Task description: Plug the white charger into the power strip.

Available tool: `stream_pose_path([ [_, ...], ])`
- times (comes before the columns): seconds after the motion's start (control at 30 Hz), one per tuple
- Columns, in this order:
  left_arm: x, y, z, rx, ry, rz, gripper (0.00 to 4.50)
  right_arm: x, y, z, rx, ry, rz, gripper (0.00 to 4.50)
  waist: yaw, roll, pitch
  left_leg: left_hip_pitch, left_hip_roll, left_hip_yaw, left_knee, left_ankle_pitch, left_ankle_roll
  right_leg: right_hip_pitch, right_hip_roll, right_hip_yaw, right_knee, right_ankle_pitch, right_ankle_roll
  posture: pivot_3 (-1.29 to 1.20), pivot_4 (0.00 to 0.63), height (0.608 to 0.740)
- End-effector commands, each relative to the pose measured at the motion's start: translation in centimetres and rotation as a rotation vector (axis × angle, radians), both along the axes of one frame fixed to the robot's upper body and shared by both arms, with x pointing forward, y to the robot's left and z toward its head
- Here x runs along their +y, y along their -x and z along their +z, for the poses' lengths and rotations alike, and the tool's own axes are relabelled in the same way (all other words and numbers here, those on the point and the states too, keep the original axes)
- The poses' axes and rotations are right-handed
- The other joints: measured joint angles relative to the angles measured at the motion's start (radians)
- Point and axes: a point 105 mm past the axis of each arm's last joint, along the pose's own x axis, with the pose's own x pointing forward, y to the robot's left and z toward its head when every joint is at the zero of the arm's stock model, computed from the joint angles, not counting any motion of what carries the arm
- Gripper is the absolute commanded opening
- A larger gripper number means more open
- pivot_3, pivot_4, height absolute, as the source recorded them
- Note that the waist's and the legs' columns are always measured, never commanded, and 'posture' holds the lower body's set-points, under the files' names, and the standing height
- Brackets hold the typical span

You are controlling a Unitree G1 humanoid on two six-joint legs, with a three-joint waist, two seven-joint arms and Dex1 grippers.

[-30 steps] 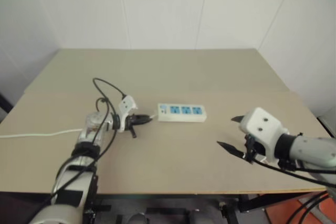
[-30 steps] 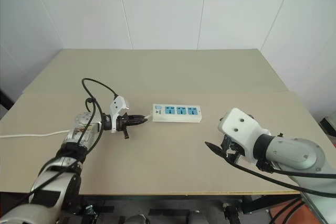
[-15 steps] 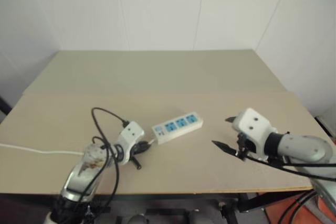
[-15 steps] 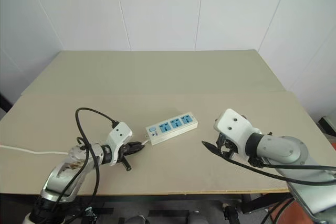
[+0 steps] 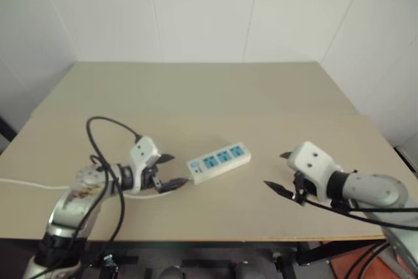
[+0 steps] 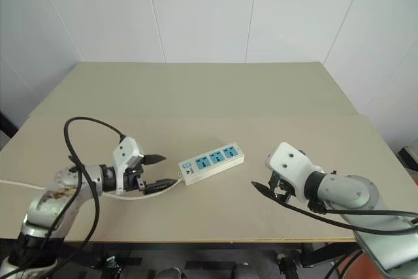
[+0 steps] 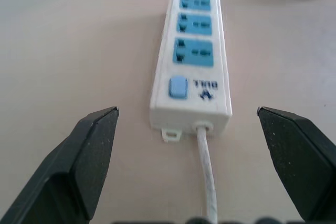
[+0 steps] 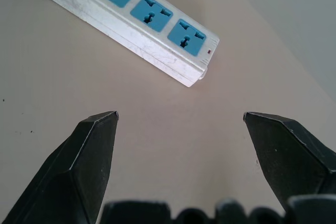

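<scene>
Lying at a slant near the middle of the beige table (image 6: 196,89), the power strip (image 6: 211,161) shows us three blue sockets, its white cord (image 7: 208,182) trailing toward our left gripper (image 6: 155,173). That gripper's fingers stand wide, holding nothing, just beside the strip's labelled end. Our right gripper (image 6: 265,181), fingers likewise spread and empty, hovers off the strip's other end.

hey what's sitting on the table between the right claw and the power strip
Nothing: in the right wrist view, only bare tabletop lies between the open right claw and the power strip.
</scene>
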Motion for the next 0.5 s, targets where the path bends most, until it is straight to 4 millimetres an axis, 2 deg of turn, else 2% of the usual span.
stream_pose_path([
  [0.03,0.9,-2.9,1.8,-0.135,0.058,0.109,4.44,-0.1,0.1,1.6,-0.087,0.011,-0.012,4.5,0.001,0.0,0.0,0.0,0.0,0.0,0.001,0.0,0.0,0.0,0.0,0.0,0.0,0.0,0.0,0.0,0.15,0.74],
  [0.13,0.5,-4.5,2.5,-0.185,0.189,0.122,4.44,-0.3,0.1,1.7,-0.094,0.014,-0.018,4.5,0.001,0.0,0.0,0.0,0.0,0.0,0.001,0.0,0.0,0.001,0.0,0.0,0.0,0.001,0.001,0.0,0.15,0.74],
  [0.2,-0.5,-3.6,2.1,-0.279,0.22,-0.008,4.44,-0.3,0.0,1.8,-0.1,0.018,-0.019,4.5,-0.001,0.0,0.0,-0.001,0.0,0.0,0.001,0.0,0.0,0.0,0.0,0.0,0.0,0.001,0.0,0.0,0.15,0.74],
  [0.27,-1.1,-3.2,1.4,-0.265,0.291,-0.093,4.44,-0.2,0.0,1.7,-0.104,0.021,-0.018,4.5,-0.004,0.0,0.0,-0.001,0.0,0.0,0.001,0.0,0.0,-0.001,0.0,0.0,0.0,0.001,0.0,0.0,0.15,0.74],
  [0.37,-1.4,-2.5,-0.1,-0.333,0.29,-0.14,4.44,-0.1,-0.1,1.5,-0.112,0.035,-0.018,4.5,-0.003,0.0,0.0,-0.001,0.0,0.0,0.001,0.0,0.0,-0.001,0.0,0.0,0.0,0.001,0.0,0.0,0.15,0.74],
  [0.43,-1.3,-2.2,-1.4,-0.323,0.303,-0.135,4.44,-0.1,0.0,1.4,-0.114,0.039,-0.024,4.5,-0.003,0.0,0.0,-0.001,0.0,0.0,0.001,0.0,0.0,0.0,0.0,0.0,0.0,0.001,0.0,0.0,0.15,0.74],
  [0.5,-1.2,-2.0,-1.9,-0.323,0.318,-0.121,4.44,-0.1,0.1,1.3,-0.116,0.04,-0.03,4.5,-0.002,0.0,0.0,0.0,0.0,0.0,0.001,0.0,0.0,0.0,0.0,0.0,0.0,0.001,0.0,0.0,0.15,0.74],
])
